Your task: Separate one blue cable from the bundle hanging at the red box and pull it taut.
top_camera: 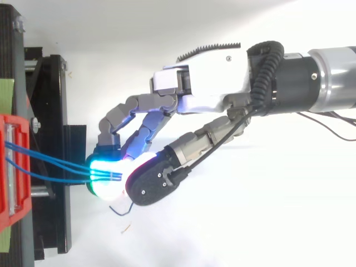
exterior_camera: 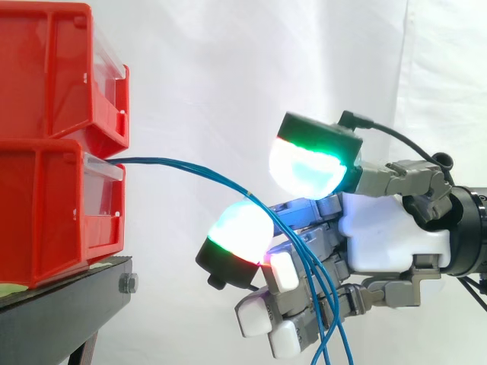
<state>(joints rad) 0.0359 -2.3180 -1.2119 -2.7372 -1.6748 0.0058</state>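
Two red bins (exterior_camera: 46,213) sit stacked on a black stand (exterior_camera: 68,304) at the left, and the hand (exterior_camera: 388,236) reaches in from the right, level with the lower bin. Its thumb and finger pads stand apart around several loose blue cables (exterior_camera: 183,166), which run from the lower bin's front, pass over a glowing pad and hang down in front of the fingers.

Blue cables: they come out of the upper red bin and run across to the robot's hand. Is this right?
Not quite. The side view shows the blue cables coming out of the lower red bin, not the upper. The rest holds: they run across to the hand.
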